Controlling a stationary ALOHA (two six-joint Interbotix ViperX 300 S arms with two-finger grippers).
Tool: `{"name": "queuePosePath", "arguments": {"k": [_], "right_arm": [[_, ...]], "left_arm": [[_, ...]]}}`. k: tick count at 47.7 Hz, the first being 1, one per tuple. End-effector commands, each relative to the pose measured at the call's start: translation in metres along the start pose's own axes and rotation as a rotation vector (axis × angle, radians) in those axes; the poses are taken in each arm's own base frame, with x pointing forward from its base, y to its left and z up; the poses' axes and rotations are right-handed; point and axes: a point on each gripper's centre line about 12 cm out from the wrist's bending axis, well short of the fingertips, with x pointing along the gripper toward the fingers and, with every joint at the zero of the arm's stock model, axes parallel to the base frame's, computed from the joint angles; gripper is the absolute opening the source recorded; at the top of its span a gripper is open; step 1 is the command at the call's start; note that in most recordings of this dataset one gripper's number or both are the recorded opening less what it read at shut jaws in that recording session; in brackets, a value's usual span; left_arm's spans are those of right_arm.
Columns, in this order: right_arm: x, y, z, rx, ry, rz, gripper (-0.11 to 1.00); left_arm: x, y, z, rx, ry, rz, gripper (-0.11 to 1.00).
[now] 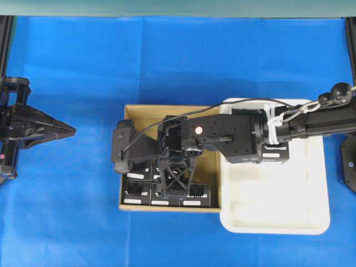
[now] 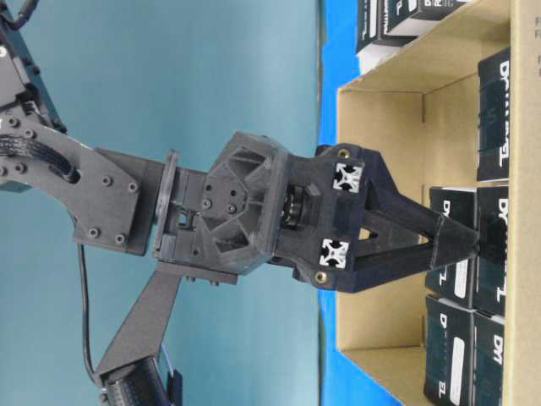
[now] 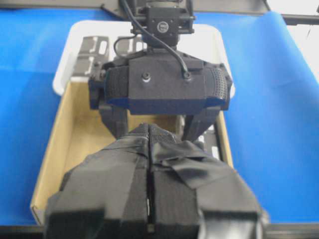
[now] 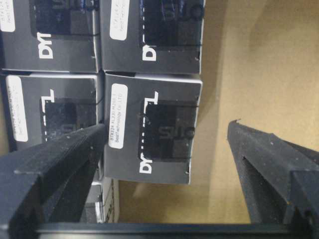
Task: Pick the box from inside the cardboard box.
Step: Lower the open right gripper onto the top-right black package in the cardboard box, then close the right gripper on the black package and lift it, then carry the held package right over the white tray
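The cardboard box (image 1: 146, 113) sits mid-table with several black boxes along its near side (image 1: 139, 192). My right gripper (image 1: 177, 183) reaches in from the right and points down into it. In the right wrist view it (image 4: 168, 128) stands open astride one black box (image 4: 149, 129) with white lettering and a label strip. The left finger (image 4: 60, 159) sits at the gap beside the neighbouring box, and the right finger (image 4: 269, 159) hangs over bare carton floor (image 4: 249, 59). From table level the fingertips (image 2: 470, 242) are down among the boxes. My left gripper (image 1: 67, 130) is shut and empty, left of the carton.
A white tray (image 1: 278, 211) lies against the carton's right side, with a black box (image 1: 275, 151) on it under the right arm. In the left wrist view the left gripper's own fingers block much of the carton (image 3: 70, 134). Blue cloth covers the table.
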Motion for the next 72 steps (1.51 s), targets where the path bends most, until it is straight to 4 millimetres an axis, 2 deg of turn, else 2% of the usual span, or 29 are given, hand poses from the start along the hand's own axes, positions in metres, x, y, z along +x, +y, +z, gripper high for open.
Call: {"name": "queuePosePath", "arguments": {"k": [1, 31, 49, 72], "right_arm": [[0.005, -0.006, -0.002, 0.007, 0.007, -0.005, 0.99], [0.009, -0.048, -0.003, -0.012, -0.006, -0.032, 0.99], [0.01, -0.047, -0.001, -0.025, -0.016, -0.032, 0.99], [0.033, -0.036, -0.002, -0.13, 0.001, -0.025, 0.99]], "left_arm": [[0.001, -0.001, 0.011, 0.002, -0.027, -0.006, -0.06], [0.001, -0.002, 0.01, 0.002, -0.024, -0.009, -0.06], [0.001, -0.002, 0.01, 0.002, -0.023, -0.008, -0.06], [0.001, -0.002, 0.009, 0.002, -0.023, -0.008, -0.06]]}}
